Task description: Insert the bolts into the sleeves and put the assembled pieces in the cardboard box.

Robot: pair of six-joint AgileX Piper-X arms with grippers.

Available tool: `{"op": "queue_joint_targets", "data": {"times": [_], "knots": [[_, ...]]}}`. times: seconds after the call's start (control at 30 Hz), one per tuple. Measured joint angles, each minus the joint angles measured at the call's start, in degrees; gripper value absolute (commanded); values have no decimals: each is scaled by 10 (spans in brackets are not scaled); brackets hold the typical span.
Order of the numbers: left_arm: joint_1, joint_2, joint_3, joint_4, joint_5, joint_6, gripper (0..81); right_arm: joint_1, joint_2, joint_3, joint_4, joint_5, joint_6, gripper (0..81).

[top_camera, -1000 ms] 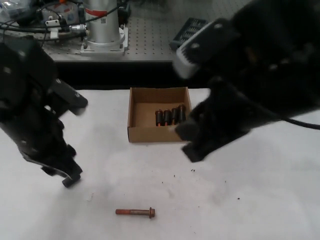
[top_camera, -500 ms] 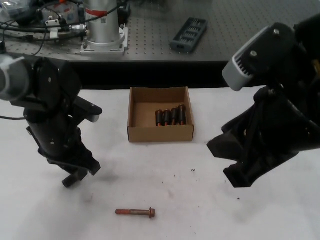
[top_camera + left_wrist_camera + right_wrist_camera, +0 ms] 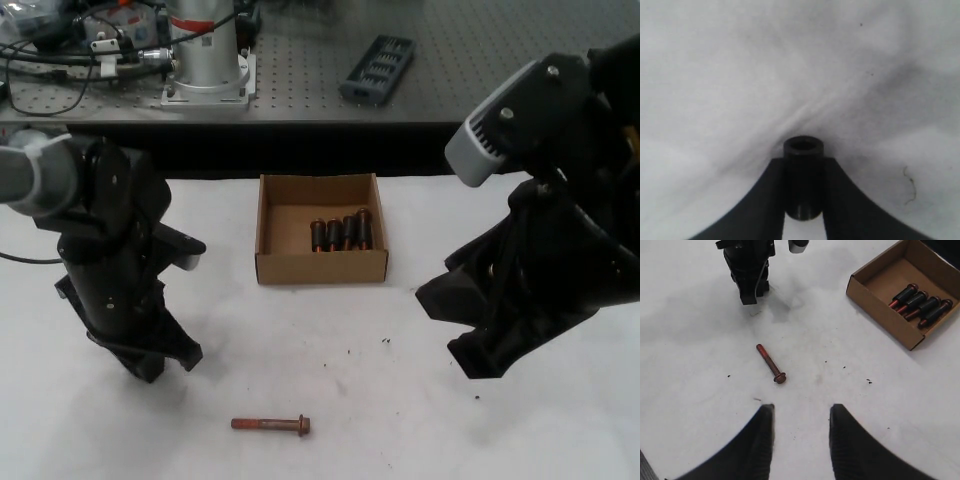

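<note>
two hands: left hand (image 3: 804, 167) clamps a black sleeve (image 3: 803, 147); right hand (image 3: 801, 432) gapes, holding nothing

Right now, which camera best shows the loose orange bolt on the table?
The right wrist view: the bolt lies whole, head and shank clear. The high view has it small near the front edge; the left wrist view faces a sleeve instead.

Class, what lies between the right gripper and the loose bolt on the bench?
Bare white cloth with a dark speck or two lies between the right gripper and the bolt, as the right wrist view shows.
</note>
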Motion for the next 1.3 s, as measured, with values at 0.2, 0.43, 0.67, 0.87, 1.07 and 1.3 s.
{"op": "queue_joint_targets", "data": {"times": [0.2, 0.43, 0.67, 0.87, 1.07, 1.3], "knots": [[-13, 0, -31, 39, 54, -49, 1, 0, 0, 0, 0, 49, 0, 277], [-81, -35, -46, 27, 103, -109, 0, -15, 0, 0, 0, 155, 0, 277], [-171, -42, -49, -30, 152, -171, 0, -64, 0, 0, 0, 188, 0, 277], [-236, -42, -49, -57, 154, -166, 0, -100, 0, 0, 0, 190, 0, 277], [-239, -26, -49, -58, 180, -103, 13, -104, 0, 0, 0, 182, 0, 277], [-239, -6, -49, -53, 260, -20, 507, -104, 0, 0, 0, 170, 0, 277]]}}
